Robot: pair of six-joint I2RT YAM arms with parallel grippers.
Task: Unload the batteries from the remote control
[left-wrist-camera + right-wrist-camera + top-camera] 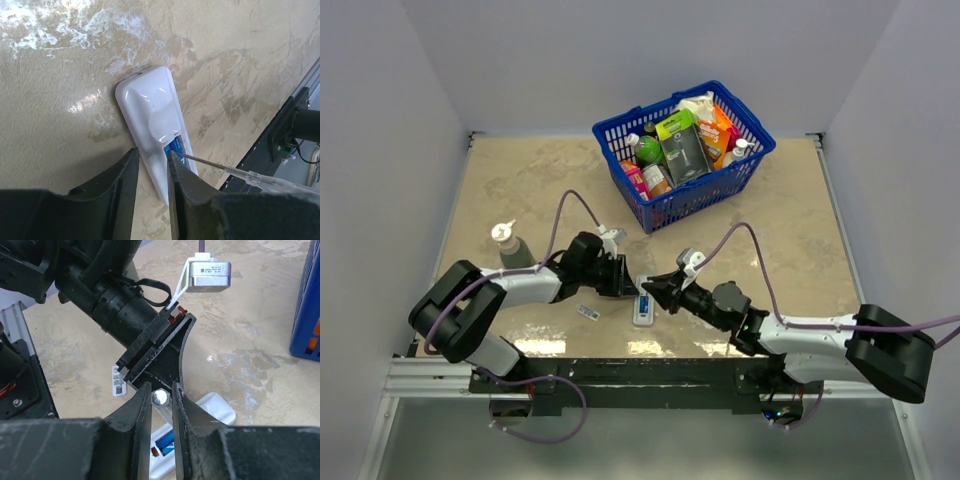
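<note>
The white remote control point(643, 310) lies on the table between my two grippers, recess up. A blue battery point(174, 146) sits in the recess and also shows in the right wrist view point(167, 442). The greyish battery is out of view. My left gripper point(628, 283) has its jaws narrowly apart over one long side of the remote point(150, 110), one finger point(175, 170) at the recess edge. My right gripper point(652, 290) is shut on a clear-handled thin metal tool point(160, 397). The tool's tip point(200, 161) touches the blue battery.
A small white labelled cover point(587, 312) lies left of the remote, seen too in the right wrist view point(117, 381). A spray-top bottle point(510, 245) stands at the left. A blue basket point(670, 208) full of goods stands at the back. The black table rail point(280, 135) runs close by.
</note>
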